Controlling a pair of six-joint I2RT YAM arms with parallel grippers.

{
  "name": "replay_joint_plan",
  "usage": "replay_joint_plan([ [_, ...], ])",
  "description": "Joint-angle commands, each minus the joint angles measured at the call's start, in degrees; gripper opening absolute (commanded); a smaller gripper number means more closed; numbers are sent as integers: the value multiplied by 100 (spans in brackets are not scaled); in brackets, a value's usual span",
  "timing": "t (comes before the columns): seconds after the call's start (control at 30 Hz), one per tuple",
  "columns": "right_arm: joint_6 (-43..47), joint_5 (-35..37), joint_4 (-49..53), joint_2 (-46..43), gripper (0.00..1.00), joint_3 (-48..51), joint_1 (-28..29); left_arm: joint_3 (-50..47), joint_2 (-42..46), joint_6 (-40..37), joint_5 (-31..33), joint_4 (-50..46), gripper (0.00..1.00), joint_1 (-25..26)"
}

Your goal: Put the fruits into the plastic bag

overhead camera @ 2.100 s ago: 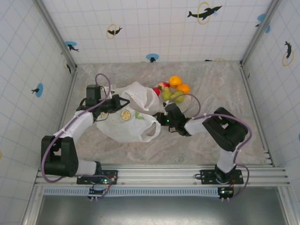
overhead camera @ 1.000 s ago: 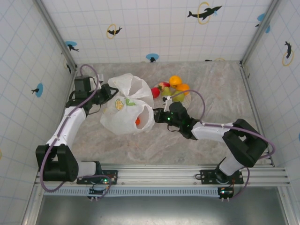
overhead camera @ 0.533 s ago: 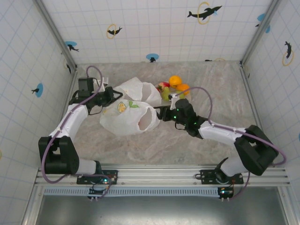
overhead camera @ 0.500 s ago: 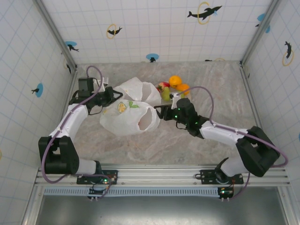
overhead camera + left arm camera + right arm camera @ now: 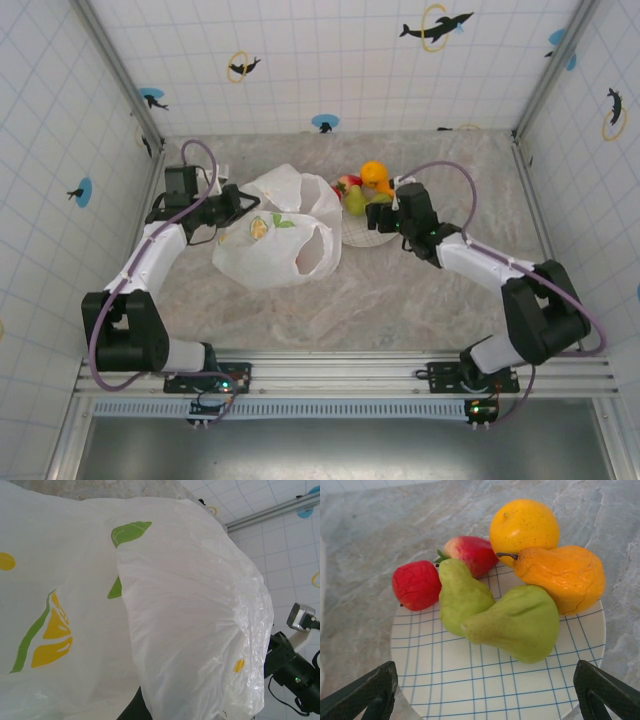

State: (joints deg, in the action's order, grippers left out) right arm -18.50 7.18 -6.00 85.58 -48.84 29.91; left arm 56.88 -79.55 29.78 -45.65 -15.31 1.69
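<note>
We log the left arm (image 5: 150, 262) running up the left side from a folded elbow near its base, the forearm slanting forward and the wrist turned inward. Left gripper (image 5: 240, 206): jaws closed, pinching the edge of the plastic bag (image 5: 275, 250). Right arm (image 5: 490, 268) is stretched forward and inward, forearm low. Right gripper (image 5: 384, 216): fingers (image 5: 367, 692) spread wide, one at each lower corner of our wrist view, gripping nothing.
</note>
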Motion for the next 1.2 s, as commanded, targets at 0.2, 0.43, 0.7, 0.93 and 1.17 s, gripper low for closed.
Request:
replay_joint_plan([
  [0.2,1373,241,827,635,93,-819,103,-46,36,-114,-77,151,0,-38],
  [0.43,2069,465,1562,1115,96,-1473,98,-46,-6,-89,-120,195,0,-50],
  [0.7,2506,99,2514,1720,100,-2327,-23,-46,-25,-85,-194,224,0,-64],
  [0.93,2792,278,2683,2012,100,-2563,-47,-193,-78,26,-322,361,0,-68],
  [1.17,3015,261,2738,2287,100,-2793,-47,-195,-162,71,-366,420,0,-72],
])
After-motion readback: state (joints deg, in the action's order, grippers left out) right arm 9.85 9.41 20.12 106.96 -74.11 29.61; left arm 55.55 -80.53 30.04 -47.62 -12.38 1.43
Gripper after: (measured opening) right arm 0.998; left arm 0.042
